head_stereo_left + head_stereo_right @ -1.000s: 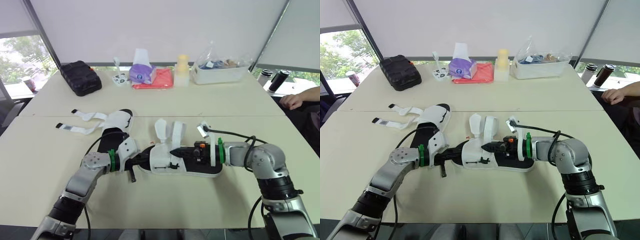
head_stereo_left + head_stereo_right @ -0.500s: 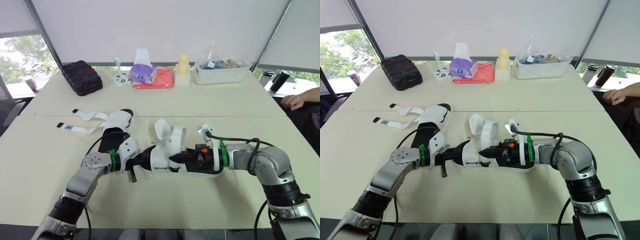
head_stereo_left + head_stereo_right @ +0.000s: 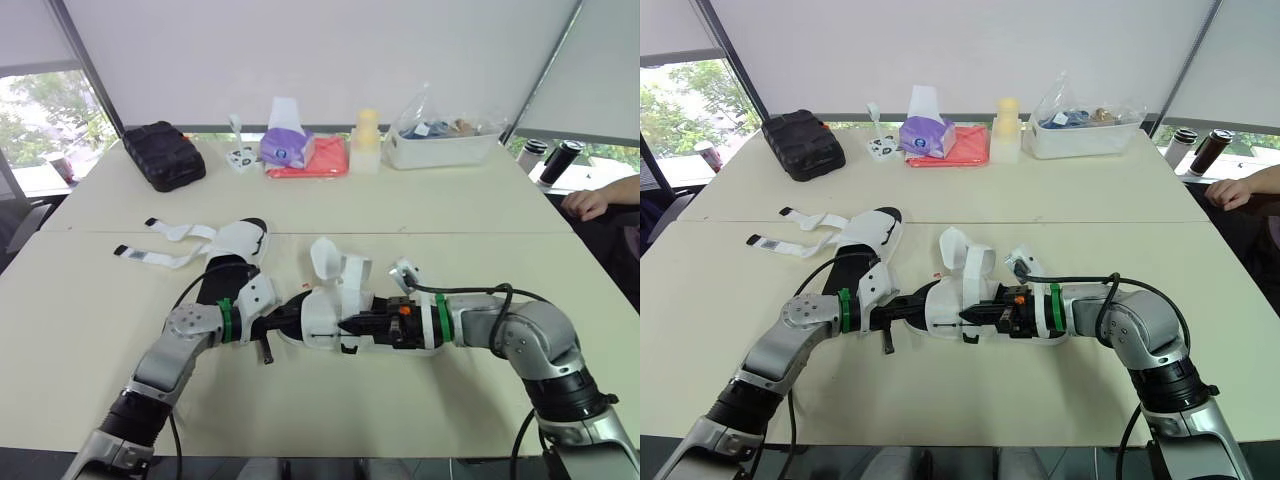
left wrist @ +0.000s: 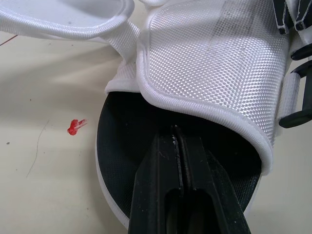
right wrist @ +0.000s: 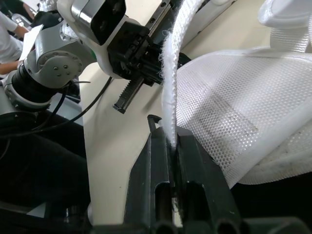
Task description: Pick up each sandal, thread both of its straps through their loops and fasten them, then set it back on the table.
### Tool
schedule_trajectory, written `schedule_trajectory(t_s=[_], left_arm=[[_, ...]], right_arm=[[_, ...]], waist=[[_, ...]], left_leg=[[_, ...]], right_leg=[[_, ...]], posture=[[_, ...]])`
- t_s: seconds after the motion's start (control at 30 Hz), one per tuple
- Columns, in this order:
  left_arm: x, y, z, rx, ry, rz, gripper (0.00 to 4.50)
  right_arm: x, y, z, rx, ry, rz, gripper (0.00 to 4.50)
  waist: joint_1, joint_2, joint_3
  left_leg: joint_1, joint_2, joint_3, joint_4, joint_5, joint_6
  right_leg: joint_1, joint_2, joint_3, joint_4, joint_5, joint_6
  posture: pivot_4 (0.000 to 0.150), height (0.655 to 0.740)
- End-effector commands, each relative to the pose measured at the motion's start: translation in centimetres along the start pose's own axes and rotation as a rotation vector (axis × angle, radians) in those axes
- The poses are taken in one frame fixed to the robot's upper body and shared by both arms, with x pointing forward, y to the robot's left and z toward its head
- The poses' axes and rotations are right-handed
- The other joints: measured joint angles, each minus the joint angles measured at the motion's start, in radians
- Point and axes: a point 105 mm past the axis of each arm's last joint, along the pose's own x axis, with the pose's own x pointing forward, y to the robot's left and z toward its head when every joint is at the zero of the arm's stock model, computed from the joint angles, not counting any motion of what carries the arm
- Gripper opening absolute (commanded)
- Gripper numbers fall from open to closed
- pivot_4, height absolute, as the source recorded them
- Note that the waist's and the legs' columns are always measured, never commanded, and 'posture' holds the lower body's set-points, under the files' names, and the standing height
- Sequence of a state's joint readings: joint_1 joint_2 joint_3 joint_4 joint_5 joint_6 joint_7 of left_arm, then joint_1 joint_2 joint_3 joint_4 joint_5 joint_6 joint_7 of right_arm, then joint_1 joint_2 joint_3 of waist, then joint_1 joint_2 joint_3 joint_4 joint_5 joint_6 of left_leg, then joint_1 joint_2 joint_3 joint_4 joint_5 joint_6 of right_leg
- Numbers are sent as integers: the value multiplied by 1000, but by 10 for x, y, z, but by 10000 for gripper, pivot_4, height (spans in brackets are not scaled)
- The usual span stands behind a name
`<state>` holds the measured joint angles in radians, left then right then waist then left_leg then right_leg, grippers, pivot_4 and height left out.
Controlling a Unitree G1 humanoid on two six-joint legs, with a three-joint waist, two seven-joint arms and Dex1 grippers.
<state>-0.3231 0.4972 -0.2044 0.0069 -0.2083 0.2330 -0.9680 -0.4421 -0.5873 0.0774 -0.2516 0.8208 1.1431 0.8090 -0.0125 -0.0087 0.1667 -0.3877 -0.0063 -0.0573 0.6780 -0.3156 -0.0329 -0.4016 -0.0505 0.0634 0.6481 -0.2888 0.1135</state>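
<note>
The sandal (image 3: 322, 318) lay mid-table (image 3: 420, 210). The left gripper (image 4: 178, 134), fingers pressed together, rested on its black insole at 9 o'clock. The right gripper (image 5: 169, 139) pinched 1 white strap (image 5: 170, 83). The second sandal (image 3: 235, 243) lay at 10 o'clock.

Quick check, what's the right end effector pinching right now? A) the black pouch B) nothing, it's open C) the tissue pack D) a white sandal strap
D: in the right wrist view the right end effector is closed on the white strap of the sandal lying between the two arms.
</note>
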Motion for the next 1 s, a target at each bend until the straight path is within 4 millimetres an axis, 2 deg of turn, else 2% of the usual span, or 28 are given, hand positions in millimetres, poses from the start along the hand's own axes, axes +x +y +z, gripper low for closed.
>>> schedule_trajectory(t_s=[0.03,0.1,0.13,0.2,0.27,0.33,0.43,0.5,0.73,1.0], left_arm=[[2,-8,-22,-53,75,-21,0],[2,-8,-22,-52,76,-25,0],[2,-9,-22,-52,76,-27,0],[2,-9,-23,-48,83,-34,0],[1,-9,-24,-42,88,-42,0],[1,-8,-24,-35,93,-48,0],[1,-6,-25,-21,101,-58,0],[2,-4,-25,-14,104,-63,0],[6,-2,-23,1,100,-83,0],[7,0,-22,7,96,-88,0]], right_arm=[[-10,4,13,5,-87,-3,19114],[-23,2,22,8,-133,-37,28335],[-27,1,24,11,-140,-48,34507],[-45,5,36,8,-187,-69,44254],[-60,11,37,3,-198,-87,44717],[-64,20,24,20,-165,-86,44717],[-54,43,-10,85,-95,-22,44717],[-47,47,-20,115,-96,-22,44717],[-29,28,-34,179,-150,-139,44717],[-19,20,-38,188,-149,-154,44717]], waist=[[0,0,0],[0,0,0],[1,0,0],[1,0,0],[2,0,0],[2,0,0],[2,0,0],[-1,0,0],[0,2,-1],[0,2,-1]], left_leg=[[0,0,0,0,0,0],[0,0,0,0,0,0],[0,0,0,0,0,0],[0,0,0,0,0,0],[0,0,0,0,0,0],[0,0,0,0,0,0],[0,1,-2,-1,0,0],[0,1,-2,-1,0,0],[10,0,0,0,0,0],[11,0,-1,-1,0,0]], right_leg=[[0,0,0,0,0,0],[0,0,0,0,0,0],[0,0,0,0,0,0],[0,0,0,0,0,0],[0,0,0,0,0,0],[0,0,0,0,0,0],[1,0,-1,-1,0,0],[1,0,0,-1,0,0],[11,1,0,-1,0,0],[12,1,0,-1,0,0]], posture=[[1500,7400],[1500,7400],[1500,7400],[1500,7400],[1500,7400],[1500,7400],[1500,7400],[1500,7400],[1500,7400],[1500,7400]])
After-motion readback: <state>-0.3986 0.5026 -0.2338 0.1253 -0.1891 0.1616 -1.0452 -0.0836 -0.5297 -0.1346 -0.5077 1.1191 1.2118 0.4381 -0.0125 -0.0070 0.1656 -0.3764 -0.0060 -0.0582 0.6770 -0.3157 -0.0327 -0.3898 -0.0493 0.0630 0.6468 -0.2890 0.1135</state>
